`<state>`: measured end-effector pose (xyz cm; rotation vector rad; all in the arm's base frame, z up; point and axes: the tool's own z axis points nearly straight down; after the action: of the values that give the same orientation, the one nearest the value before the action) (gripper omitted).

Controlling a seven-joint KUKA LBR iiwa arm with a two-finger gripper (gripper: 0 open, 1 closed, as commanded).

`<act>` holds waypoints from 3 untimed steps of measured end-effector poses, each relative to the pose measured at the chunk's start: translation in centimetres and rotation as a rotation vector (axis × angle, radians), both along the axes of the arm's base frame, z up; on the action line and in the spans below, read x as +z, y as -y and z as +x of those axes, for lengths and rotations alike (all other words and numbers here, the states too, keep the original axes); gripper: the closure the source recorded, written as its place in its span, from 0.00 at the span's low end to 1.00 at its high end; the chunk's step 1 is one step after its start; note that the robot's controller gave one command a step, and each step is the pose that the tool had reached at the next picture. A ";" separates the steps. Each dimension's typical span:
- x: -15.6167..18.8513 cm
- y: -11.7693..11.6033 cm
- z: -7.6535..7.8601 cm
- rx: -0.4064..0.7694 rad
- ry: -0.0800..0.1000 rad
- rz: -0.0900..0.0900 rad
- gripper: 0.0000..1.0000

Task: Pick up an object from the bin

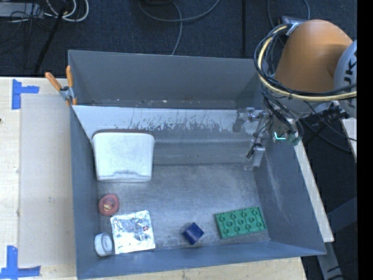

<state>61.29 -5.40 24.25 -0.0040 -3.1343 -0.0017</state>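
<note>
Along the near wall of the bin (192,185) lie a white roll (104,244), a foil packet (133,231), a small blue block (193,233) and a green studded plate (239,222). A pink disc (109,203) and a white tub (123,155) sit farther back. The claw (255,150) hangs by the far right wall, and I cannot tell whether it is apart or together. The plate lies nearest to it. It would be best to travel forward first, then drop straight down, clear of the sloping wall.

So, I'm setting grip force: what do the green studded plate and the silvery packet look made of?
The green plate looks like hard moulded plastic, matte: rows of round studs, as on a building-brick base. The packet is probably thin foil or metallised film, shiny: crinkled, with bright glare patches.
</note>
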 end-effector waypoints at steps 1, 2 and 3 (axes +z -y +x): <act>-16.6 1.7 -8.8 -0.022 -0.004 0.000 0.00; -17.3 2.0 -12.8 0.136 0.010 -0.001 0.00; -17.2 2.0 -12.8 0.139 0.008 0.000 1.00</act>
<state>48.44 -7.36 7.07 0.2145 -3.1347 -0.0003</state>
